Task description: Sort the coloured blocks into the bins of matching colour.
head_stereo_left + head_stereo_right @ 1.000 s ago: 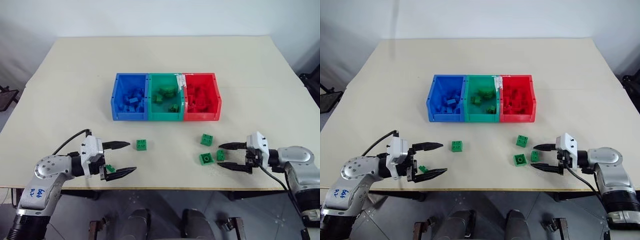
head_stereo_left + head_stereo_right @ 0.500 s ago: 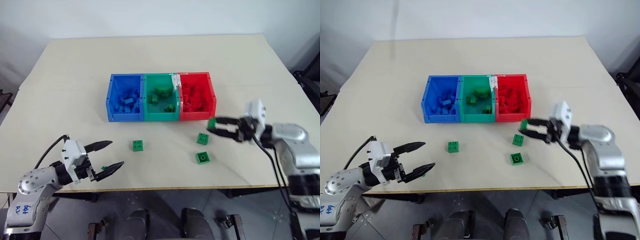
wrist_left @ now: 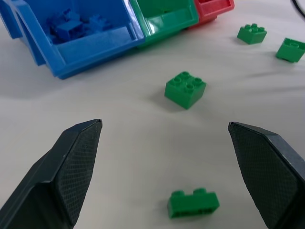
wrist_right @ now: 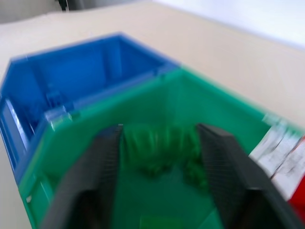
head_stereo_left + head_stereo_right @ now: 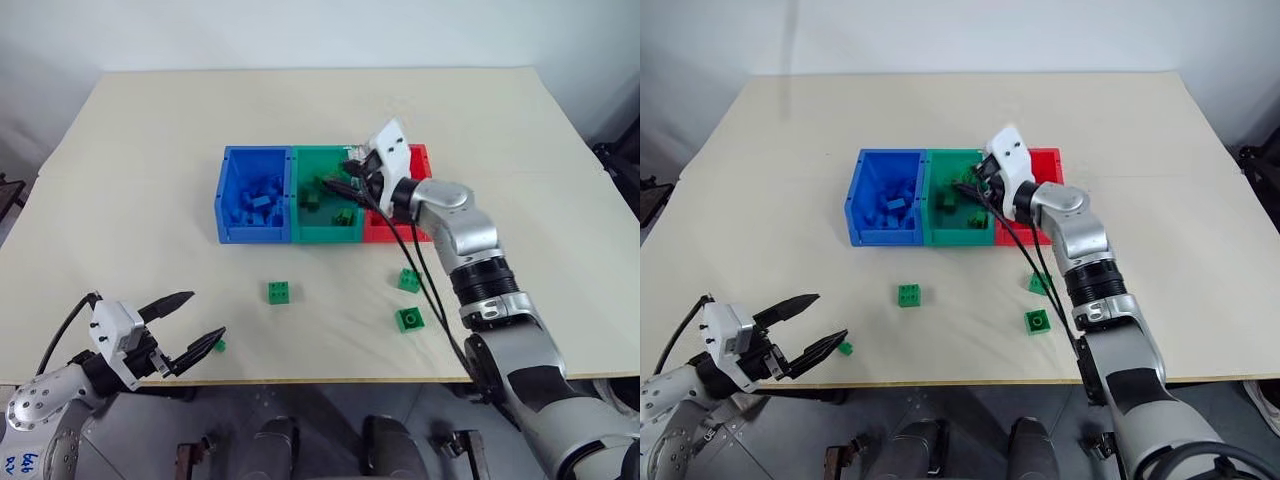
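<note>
While the right tool had swung from the tabletop's near edge up over the green bin, its brick was apparently dropped inside; fingers parted. Blue bin and red bin held their own bricks.

Left wrist view: left tool gaped wide, empty, an oblong green brick between its fingers.

Right wrist view: green bricks lay inside.

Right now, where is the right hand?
In the left eye view the right hand reaches over the green bin, the middle of the three joined bins, with the red bin beside it on the robot's right.
</note>
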